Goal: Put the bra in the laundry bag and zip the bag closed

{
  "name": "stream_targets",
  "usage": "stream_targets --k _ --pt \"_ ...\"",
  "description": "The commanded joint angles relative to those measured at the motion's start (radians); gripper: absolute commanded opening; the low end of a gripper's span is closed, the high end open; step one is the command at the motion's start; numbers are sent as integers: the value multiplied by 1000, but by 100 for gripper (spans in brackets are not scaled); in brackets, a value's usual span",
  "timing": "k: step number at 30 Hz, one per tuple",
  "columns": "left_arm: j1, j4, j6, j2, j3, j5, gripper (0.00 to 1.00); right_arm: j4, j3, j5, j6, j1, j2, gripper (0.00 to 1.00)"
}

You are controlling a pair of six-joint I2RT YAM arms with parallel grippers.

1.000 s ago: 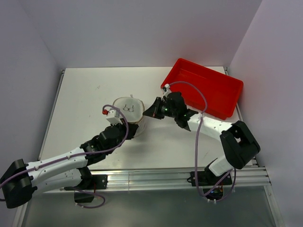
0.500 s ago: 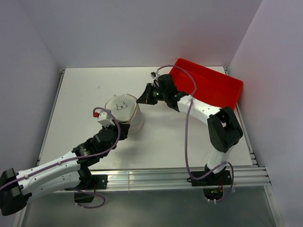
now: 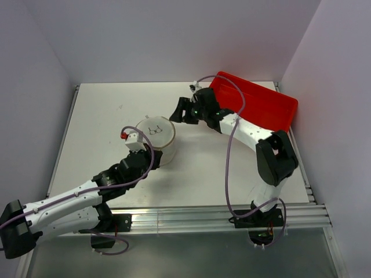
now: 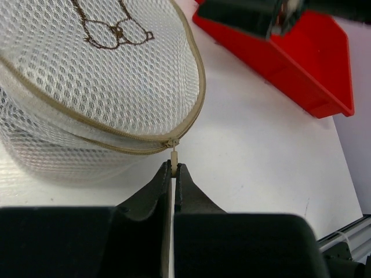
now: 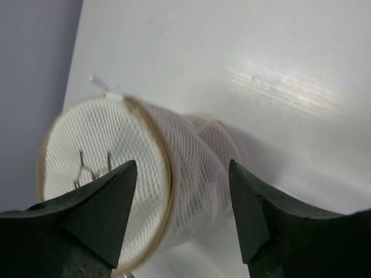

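The laundry bag (image 3: 156, 137), a round white mesh pouch with a beige zipper rim and a small brown drawing on its lid, stands mid-table. My left gripper (image 4: 173, 167) is shut on the bag's pale zipper pull (image 4: 173, 155) at the near rim. In the left wrist view the bag (image 4: 93, 87) fills the upper left. My right gripper (image 3: 177, 113) hovers open just beyond the bag's far right side, apart from it. In the right wrist view its open gripper (image 5: 182, 174) frames the bag (image 5: 104, 174). The bra is hidden.
A red plastic tray (image 3: 264, 110) sits at the back right, behind the right arm; it also shows in the left wrist view as the tray (image 4: 301, 63). Grey walls close in the white table (image 3: 93, 116) on three sides.
My right gripper has swung from the bag's right side up to its far right and has opened. The left arm still grips the pull and has shifted slightly with the bag.
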Motion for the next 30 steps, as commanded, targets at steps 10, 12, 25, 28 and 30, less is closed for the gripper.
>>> stream_targets --k 10,12,25,28,30 --pt "-6 174 -20 104 85 45 0 334 -535 95 232 50 -479 73" --pt "-6 203 -23 113 78 73 0 378 -555 49 273 68 -476 72" --pt "-6 241 -21 122 63 130 0 395 -526 79 317 130 -384 57" --pt "-6 241 -15 124 58 131 0 375 -523 99 303 128 -380 54" --pt "-6 235 -6 120 60 125 0 343 -517 124 284 130 -383 59"
